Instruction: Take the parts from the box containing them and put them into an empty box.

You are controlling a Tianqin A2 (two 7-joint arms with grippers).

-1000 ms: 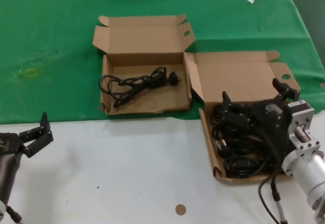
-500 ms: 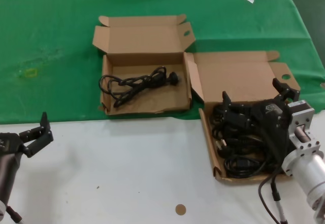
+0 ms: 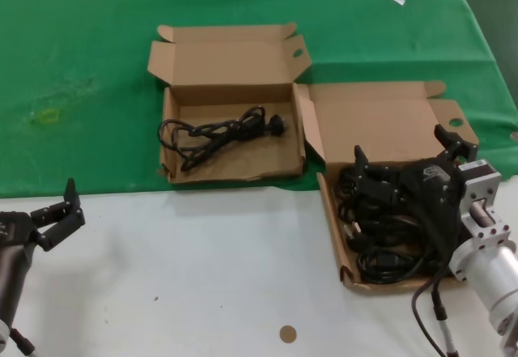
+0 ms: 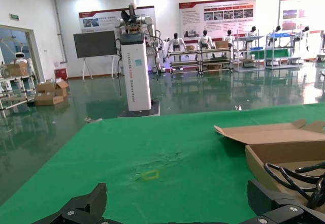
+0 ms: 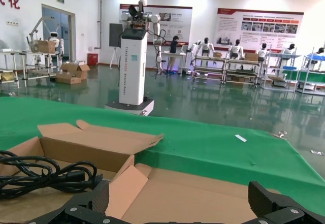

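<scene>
The brown corrugated cardboard box holding a heap of black coiled cables (image 3: 388, 240) sits at the table's right near edge, lid open, with the right end effector (image 3: 402, 156) spread wide over the heap, gripping nothing. To its left, on the green cloth (image 3: 89, 82), the second brown cardboard box (image 3: 231, 150) holds one black power cord (image 3: 218, 134). The left end effector (image 3: 61, 211) hangs open over the white table (image 3: 202, 276). A bright exhibition hall lies behind.

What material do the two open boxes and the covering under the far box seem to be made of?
Both the far box and the near box look like brown corrugated cardboard, matte, with folded flaps and raw cut edges. The green covering looks like soft cloth or felt, dull and faintly creased; which one is unclear.
</scene>
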